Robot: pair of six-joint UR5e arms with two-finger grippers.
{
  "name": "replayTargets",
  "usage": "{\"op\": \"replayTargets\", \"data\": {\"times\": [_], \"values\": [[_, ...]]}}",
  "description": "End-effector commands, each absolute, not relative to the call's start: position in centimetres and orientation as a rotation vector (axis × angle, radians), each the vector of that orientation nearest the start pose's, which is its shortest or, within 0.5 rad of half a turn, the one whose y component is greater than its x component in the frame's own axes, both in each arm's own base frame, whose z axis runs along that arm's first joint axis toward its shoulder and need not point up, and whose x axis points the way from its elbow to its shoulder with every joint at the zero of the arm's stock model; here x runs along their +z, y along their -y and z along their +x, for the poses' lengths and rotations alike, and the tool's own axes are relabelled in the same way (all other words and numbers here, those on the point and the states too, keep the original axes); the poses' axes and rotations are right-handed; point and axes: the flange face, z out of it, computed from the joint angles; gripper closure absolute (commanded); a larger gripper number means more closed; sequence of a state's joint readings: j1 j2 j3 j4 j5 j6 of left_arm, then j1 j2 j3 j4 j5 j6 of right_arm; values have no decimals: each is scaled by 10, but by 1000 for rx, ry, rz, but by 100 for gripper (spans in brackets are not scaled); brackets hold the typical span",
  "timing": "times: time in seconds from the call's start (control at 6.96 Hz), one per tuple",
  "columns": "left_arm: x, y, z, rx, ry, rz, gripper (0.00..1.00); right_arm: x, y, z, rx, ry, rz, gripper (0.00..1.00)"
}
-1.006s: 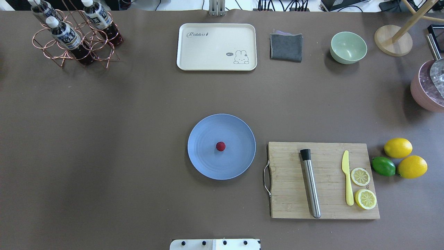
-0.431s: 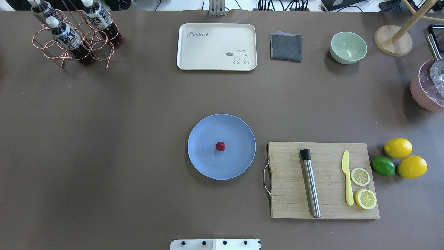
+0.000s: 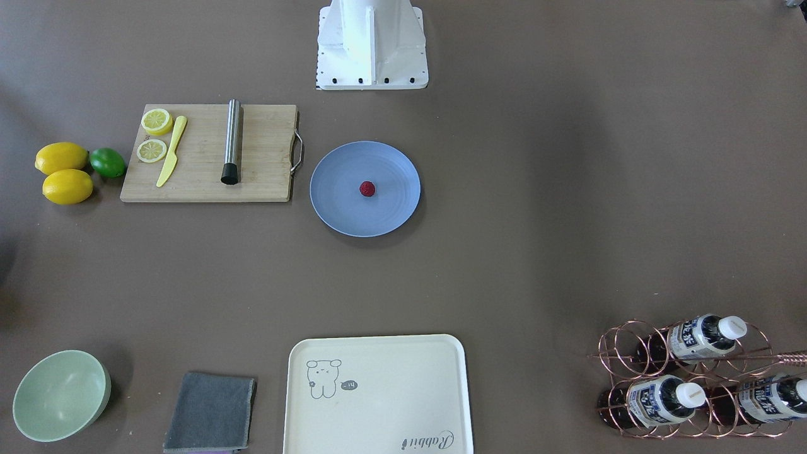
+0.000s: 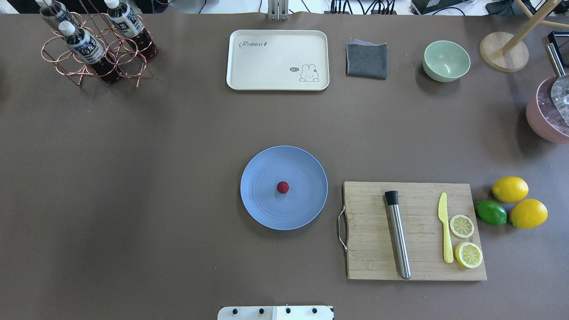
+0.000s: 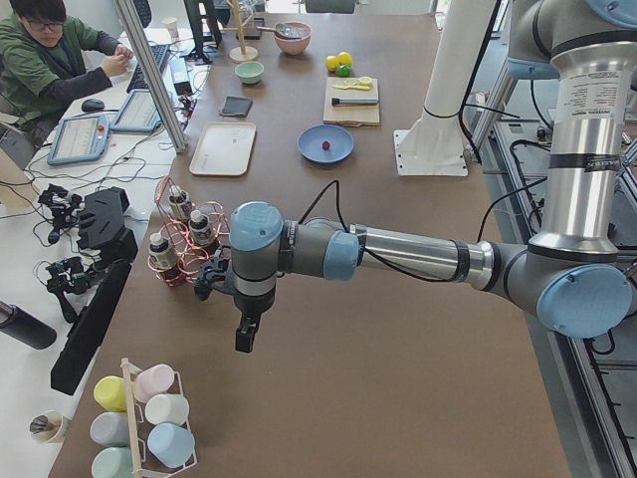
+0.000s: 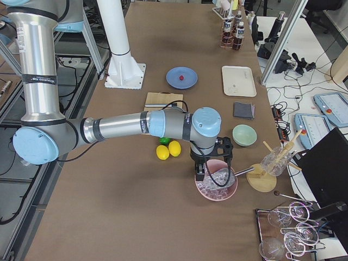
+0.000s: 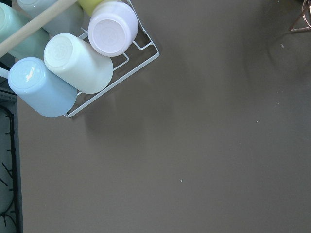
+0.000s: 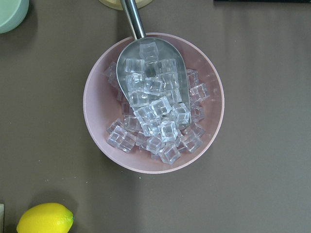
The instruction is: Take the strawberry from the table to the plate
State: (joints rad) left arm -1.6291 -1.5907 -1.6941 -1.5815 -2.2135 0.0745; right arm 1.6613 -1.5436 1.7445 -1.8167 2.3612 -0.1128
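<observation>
The small dark red strawberry [image 4: 282, 187] [image 3: 367, 188] lies at the middle of the round blue plate [image 4: 266, 213] [image 3: 337, 211], which rests on the brown table [image 4: 155, 178]. Nothing touches it. My left gripper [image 5: 244, 339] shows only in the exterior left view, hanging over the table's left end near the bottle rack, far from the plate; I cannot tell if it is open or shut. My right gripper [image 6: 200, 173] shows only in the exterior right view, above the pink ice bowl [image 8: 153, 102]; it is open.
A wooden cutting board [image 4: 373, 235] with a steel muddler, yellow knife and lemon slices lies right of the plate. Beyond it are lemons [image 4: 510, 189] and a lime. At the far edge stand a cream tray [image 4: 278, 60], grey cloth, green bowl and bottle rack [image 4: 95, 44].
</observation>
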Motion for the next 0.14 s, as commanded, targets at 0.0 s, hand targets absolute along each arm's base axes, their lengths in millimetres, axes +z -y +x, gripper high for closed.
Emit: {"op": "replayTargets", "data": {"times": [0.0], "values": [[594, 502, -103, 66, -630, 192, 2, 584, 484, 107, -4, 792, 37, 0]]}}
